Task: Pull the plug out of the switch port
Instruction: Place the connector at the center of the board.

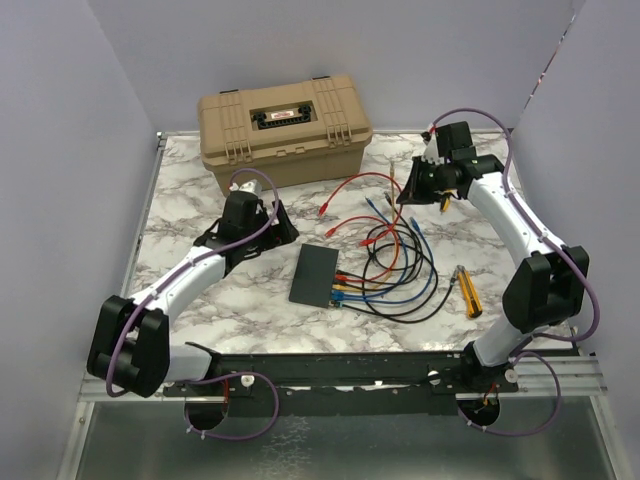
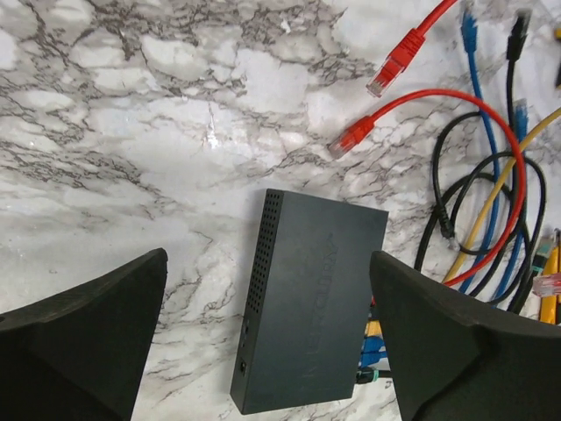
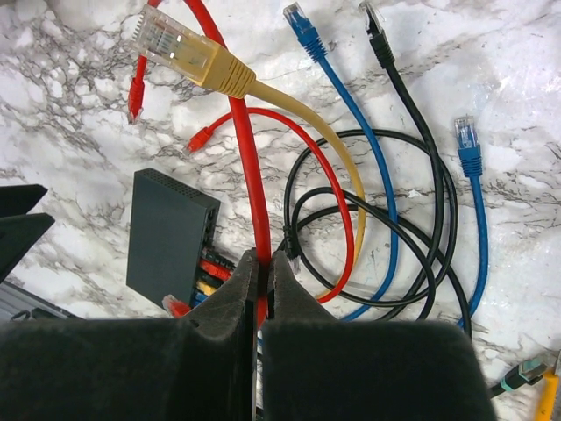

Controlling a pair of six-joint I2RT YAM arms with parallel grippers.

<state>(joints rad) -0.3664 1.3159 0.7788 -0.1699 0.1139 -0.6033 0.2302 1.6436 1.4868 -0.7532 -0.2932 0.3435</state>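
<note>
1. The right end effector (image 3: 260, 279) is closed hard on a red cable (image 3: 248, 175). It pinches the cord itself, not a plug, and hangs raised just right of the middle of the tabletop (image 1: 200, 290).
2. The left end effector (image 2: 267, 261) is spread wide and grips nothing. It hangs to the left of the switch (image 2: 311, 298), one finger to each side in its own view; I cannot tell if it touches.
3. The switch lies flat near the middle of the tabletop, between the two arms. Red, yellow and blue plugs (image 3: 209, 274) sit in the port edge that faces the right arm.
4. Beside that edge the loose cables (image 1: 400, 265) lie tangled. A yellow plug (image 3: 180, 48) shows free near the red cable. A tan toolbox (image 1: 285, 130) stands at the back, and a yellow-handled tool (image 1: 467, 292) lies to the right.
5. Risks, as I judge them:
   - Nothing pins the switch, so a tug could drag or flip it instead of freeing a plug.
   - Pulling by the cord with the latch unpressed could strain the cable or slip through the pads.
   - The tangle could snag neighbouring leads.
   - I cannot confirm the held cable runs to a port.
6. Raised lettering runs across the switch's top but is too faint to read. The toolbox label is too small.
</note>
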